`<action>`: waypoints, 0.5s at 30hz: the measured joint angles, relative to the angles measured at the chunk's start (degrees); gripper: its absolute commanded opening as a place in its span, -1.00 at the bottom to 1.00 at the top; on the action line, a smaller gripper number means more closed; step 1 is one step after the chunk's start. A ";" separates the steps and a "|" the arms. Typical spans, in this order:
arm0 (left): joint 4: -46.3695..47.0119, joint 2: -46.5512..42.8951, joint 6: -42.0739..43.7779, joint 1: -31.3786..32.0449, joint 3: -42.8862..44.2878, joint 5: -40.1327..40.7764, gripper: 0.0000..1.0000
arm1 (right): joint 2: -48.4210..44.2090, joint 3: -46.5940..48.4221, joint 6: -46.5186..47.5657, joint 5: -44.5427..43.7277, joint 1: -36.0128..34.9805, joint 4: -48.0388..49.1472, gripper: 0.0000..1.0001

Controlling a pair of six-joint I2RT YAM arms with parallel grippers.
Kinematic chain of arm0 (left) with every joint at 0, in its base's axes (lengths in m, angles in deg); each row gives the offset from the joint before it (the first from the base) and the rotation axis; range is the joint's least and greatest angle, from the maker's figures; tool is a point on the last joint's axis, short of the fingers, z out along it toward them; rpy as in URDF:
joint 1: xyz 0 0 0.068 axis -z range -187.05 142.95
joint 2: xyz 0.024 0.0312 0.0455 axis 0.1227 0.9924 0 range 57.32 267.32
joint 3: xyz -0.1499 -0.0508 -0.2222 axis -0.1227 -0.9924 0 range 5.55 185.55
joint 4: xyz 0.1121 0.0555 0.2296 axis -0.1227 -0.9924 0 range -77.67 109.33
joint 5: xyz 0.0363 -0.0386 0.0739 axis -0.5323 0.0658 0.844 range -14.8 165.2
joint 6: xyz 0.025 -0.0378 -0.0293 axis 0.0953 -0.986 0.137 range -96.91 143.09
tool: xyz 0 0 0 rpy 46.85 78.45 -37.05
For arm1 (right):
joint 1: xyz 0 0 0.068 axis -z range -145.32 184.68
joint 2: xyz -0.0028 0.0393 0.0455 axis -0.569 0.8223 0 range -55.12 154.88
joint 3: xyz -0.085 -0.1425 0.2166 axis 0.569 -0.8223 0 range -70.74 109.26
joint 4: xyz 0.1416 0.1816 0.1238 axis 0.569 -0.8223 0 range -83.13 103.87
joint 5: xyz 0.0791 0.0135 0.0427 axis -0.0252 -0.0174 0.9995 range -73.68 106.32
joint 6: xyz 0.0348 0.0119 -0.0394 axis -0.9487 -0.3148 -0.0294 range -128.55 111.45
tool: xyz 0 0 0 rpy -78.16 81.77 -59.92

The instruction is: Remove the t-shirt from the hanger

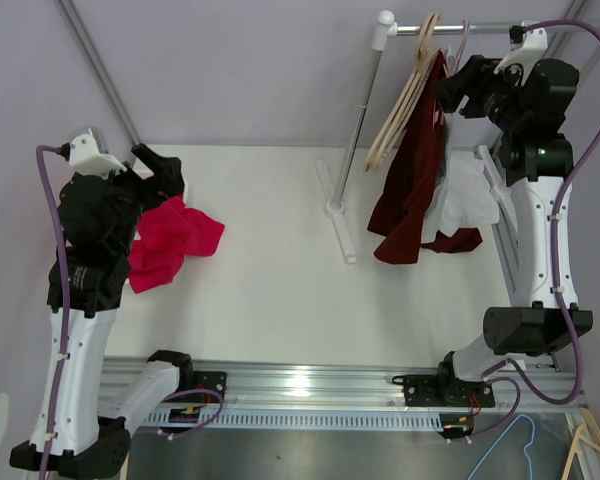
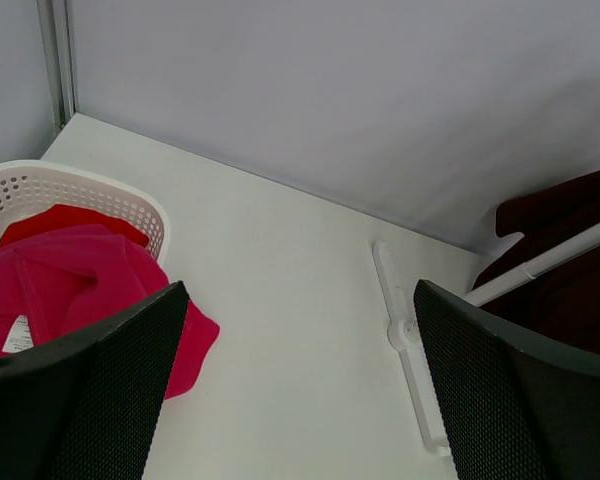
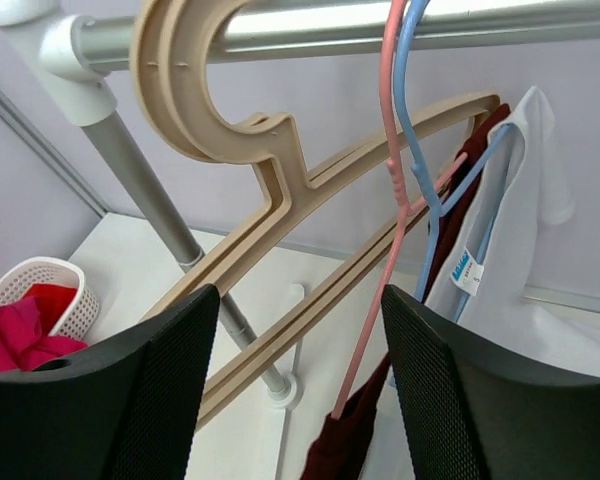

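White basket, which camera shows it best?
Left wrist: the white basket shows its perforated rim, with red cloth inside. The right wrist view catches only a small corner; the top view shows only the cloth.

Overhead view looks down from high behind the near edge across the whole table point(image 1: 280, 250). Left wrist sits high, facing the back wall point(image 2: 330, 100); right wrist is tight under the rail point(image 3: 380, 30). Both catch the white basket point(image 2: 80, 195).

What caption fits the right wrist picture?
Open right pincer facing beige hangers, a pink hanger and a blue hanger on the rail.
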 measured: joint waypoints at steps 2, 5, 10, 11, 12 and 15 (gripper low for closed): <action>0.02 -0.13 0.00 0.13 -0.04 -0.02 0.99 | -0.70 0.13 0.02 -0.72 0.00 -0.74 0.28; 0.04 -0.52 0.00 0.26 -0.09 -0.07 0.99 | -0.85 0.13 0.04 -2.75 0.00 -1.70 0.24; 0.09 -0.87 0.02 0.42 -0.20 -0.04 0.99 | -0.61 0.11 0.90 -6.97 0.00 -3.10 0.15; 0.13 -0.87 0.02 0.42 -0.22 -0.04 0.99 | -0.50 0.11 1.05 -7.69 0.00 -3.21 0.11; 0.20 -0.87 0.02 0.46 -0.31 -0.04 0.99 | -0.31 0.11 1.29 -8.44 0.00 -3.39 0.09; 0.24 -0.87 0.02 0.50 -0.59 -0.04 0.99 | 0.70 0.37 1.86 -10.25 0.00 -3.96 0.08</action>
